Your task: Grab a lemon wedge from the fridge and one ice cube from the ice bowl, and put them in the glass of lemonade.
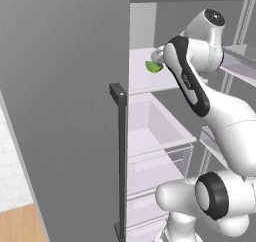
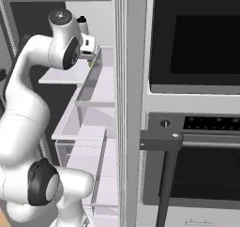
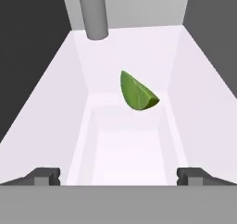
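The pincer (image 3: 118,174) is spread wide, its two dark fingertips (image 3: 44,176) far apart with open white shelf (image 3: 55,116) between and ahead of them. Just beyond, centred between the tips and untouched, lies the lemon wedge (image 3: 137,92), a smooth green crescent with one flat cut face. The white arm (image 1: 200,81) reaches bent into the open grey fridge (image 1: 65,101), above clear drawers (image 1: 165,136).

Background, kitchen side walls.
We note a built-in black oven (image 2: 197,123), pale brick wall (image 1: 11,171), wood floor (image 1: 20,226).
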You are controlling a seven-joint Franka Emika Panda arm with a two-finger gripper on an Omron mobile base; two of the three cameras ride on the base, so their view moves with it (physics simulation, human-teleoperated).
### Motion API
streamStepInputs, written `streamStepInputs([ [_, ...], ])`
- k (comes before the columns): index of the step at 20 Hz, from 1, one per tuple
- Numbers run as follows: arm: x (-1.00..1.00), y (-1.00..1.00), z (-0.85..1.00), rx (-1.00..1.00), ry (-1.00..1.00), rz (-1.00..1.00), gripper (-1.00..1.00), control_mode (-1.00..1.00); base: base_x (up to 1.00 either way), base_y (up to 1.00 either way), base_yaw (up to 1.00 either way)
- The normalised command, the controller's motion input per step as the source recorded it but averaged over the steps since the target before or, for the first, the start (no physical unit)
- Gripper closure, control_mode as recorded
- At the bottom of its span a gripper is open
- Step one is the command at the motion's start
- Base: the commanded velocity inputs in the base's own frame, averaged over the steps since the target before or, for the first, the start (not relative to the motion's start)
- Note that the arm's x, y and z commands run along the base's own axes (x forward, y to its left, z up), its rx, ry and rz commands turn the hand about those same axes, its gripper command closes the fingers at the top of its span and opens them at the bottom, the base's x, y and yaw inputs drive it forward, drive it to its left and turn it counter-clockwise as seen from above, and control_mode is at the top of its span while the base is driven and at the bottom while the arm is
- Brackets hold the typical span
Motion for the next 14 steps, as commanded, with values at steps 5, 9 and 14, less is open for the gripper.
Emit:
streamStepInputs([
  [5,0.92,0.03,-0.11,-0.01,0.0,0.02,-1.0,-1.0,0.0,0.0,0.0],
  [9,0.79,0.15,-0.25,-0.07,0.04,0.21,-1.0,-1.0,0.0,0.0,0.0],
  [14,0.39,-0.02,-0.36,-0.13,0.06,0.26,-1.0,-1.0,0.0,0.0,0.0],
])
